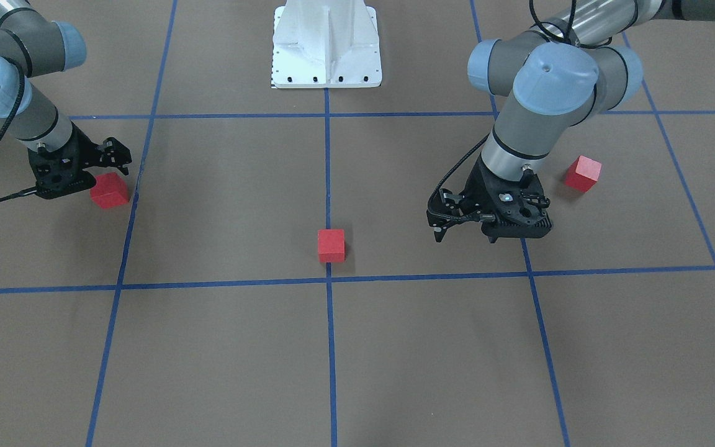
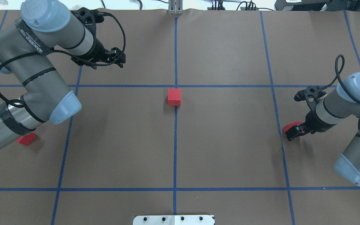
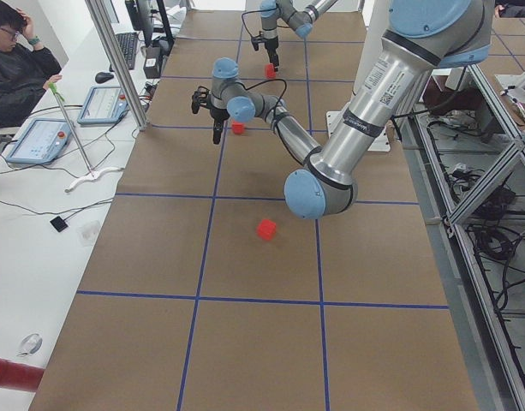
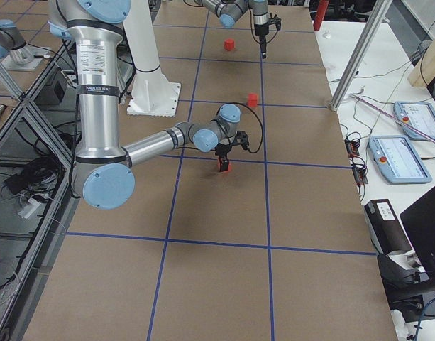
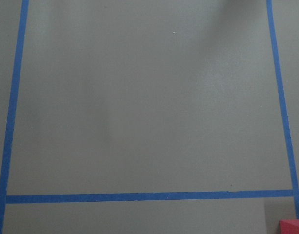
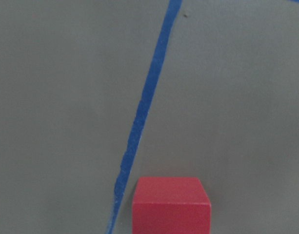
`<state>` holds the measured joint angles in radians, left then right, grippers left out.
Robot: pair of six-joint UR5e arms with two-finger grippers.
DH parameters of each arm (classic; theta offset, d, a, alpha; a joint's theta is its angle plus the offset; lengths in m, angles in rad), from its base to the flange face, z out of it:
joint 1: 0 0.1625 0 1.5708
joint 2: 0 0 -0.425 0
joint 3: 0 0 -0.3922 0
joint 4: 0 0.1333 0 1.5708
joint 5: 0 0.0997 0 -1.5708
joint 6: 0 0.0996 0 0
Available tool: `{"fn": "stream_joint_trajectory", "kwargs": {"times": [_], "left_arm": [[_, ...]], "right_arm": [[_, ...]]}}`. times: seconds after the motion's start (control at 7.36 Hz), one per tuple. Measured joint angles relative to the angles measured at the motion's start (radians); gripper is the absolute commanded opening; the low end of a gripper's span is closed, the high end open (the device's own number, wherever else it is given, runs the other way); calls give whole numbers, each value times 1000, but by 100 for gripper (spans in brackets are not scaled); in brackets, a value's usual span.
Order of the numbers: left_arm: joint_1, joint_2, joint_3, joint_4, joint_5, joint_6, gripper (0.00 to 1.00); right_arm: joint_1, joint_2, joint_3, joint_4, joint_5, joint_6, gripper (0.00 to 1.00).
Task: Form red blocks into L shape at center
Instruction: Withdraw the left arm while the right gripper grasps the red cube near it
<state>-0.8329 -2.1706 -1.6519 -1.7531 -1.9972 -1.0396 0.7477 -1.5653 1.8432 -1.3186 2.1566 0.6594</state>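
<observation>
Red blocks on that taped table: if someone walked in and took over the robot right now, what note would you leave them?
Left pincer: open and empty, hovering away from every block.
Right pincer: down at the right-side block; it is open and not gripping it.
The middle block sits just short of the center crossing, on the robot's side. The left-side block lies on the table beside the left arm.
Done: one block is roughly in place.
Left: bring in the other two and set all three in an L.
</observation>
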Motion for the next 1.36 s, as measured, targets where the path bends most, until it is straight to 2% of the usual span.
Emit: {"fn": "stream_joint_trajectory", "kwargs": {"times": [0.14, 0.27, 0.41, 1.36], "left_arm": [[0, 0, 1, 0, 0, 0, 100], [1, 0, 1, 0, 0, 0, 100], [1, 0, 2, -1, 0, 0, 100], [5, 13, 10, -9, 0, 1, 100]], "right_arm": [[-11, 0, -5, 0, 0, 0, 95], [-15, 2, -7, -1, 0, 0, 85], [-17, 5, -9, -2, 0, 0, 67], [-13, 8, -13, -6, -2, -1, 75]]}}
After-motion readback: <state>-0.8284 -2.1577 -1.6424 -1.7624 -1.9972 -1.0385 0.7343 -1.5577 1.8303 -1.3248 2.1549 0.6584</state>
